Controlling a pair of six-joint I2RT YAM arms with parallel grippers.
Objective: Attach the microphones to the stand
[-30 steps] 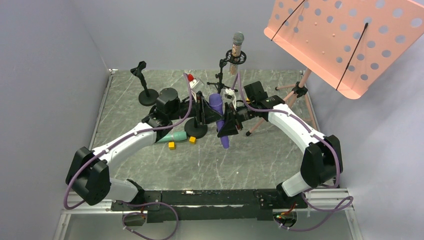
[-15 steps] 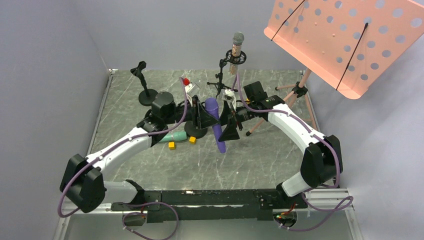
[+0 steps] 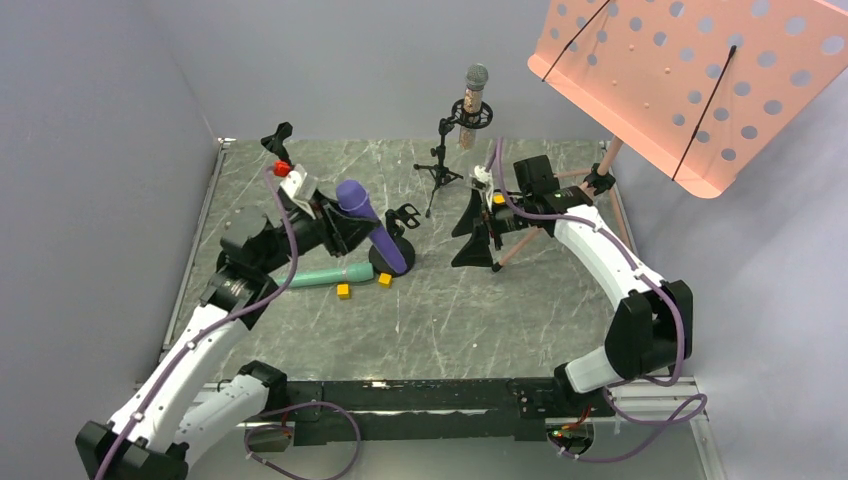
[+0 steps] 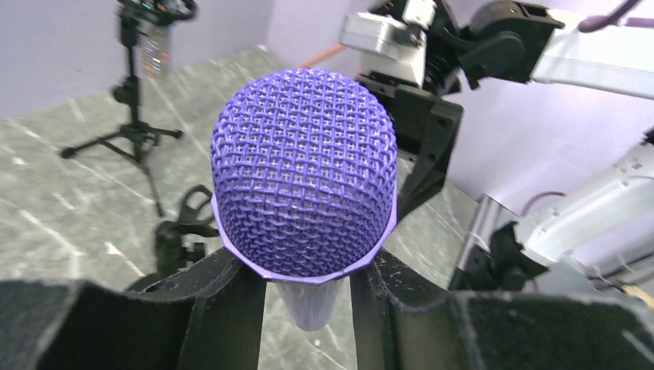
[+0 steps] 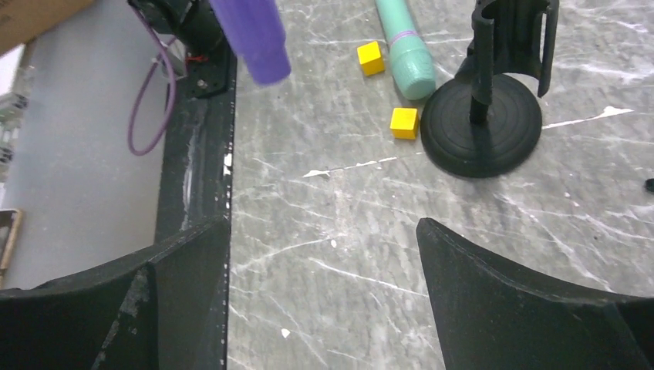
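**A:** Where does everything sit?

**B:** The left hand (image 4: 305, 297) is clamped on the purple microphone (image 4: 305, 169) just under its mesh head. It holds the microphone tilted above the worktop (image 3: 450, 320), with the tail down near the round-base stand (image 5: 480, 123). The right hand (image 5: 322, 227) is spread wide and empty, off to one side.

**A:** What worries you?

**B:** The grip is high, so the long body can swing. If the tail meets the clip (image 5: 513, 35) off-line, it could tip that stand or twist the microphone between the fingers. The teal microphone (image 3: 325, 276) lies flat by the base, with yellow cubes (image 3: 343, 291) close by, and a falling stand or a low arm could scatter them. The copper microphone (image 3: 472, 100) already sits in the tripod stand (image 3: 437, 165), well clear.
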